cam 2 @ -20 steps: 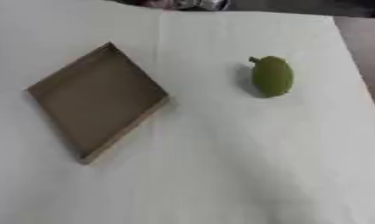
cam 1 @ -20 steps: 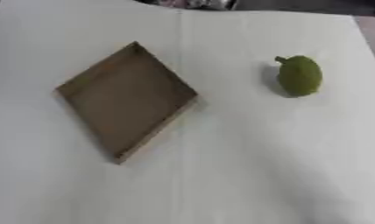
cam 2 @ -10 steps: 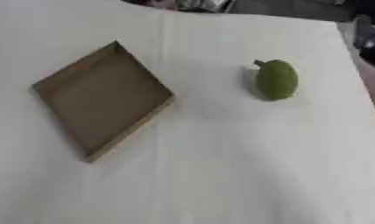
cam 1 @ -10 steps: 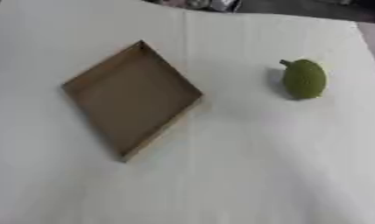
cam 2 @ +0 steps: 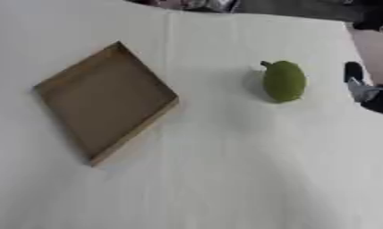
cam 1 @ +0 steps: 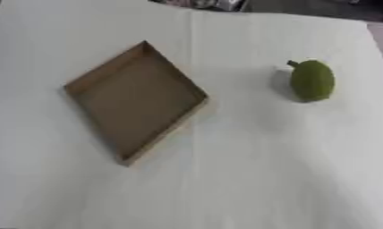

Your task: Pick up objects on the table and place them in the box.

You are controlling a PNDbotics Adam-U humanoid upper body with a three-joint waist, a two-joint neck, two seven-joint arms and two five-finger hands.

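While most of the near table (cam 1: pixel 249 188) is bare white cloth, a shallow brown cardboard box (cam 1: pixel 136 100) lies left of the middle, turned so that one corner points toward the robot and the opposite corner points away. Its low walls run unbroken round a flat brown floor, and nothing lies inside it. No print or label can be read on the cardboard.

Farther back and well apart to the right, a green fruit (cam 2: pixel 284 81) rests on the cloth, oval, with a short dark stem at its upper left end. It touches nothing but the table and casts a soft shadow to its left.

At the right edge of the right eye view, level with the fruit and a little beyond it, part of the right hand (cam 2: pixel 359 86) shows as black and silver shapes. It does not touch the fruit, and I cannot tell how its fingers are set. No left hand shows in either view.

Along the far edge, beyond the cloth, dark blurred shapes cannot be made out.
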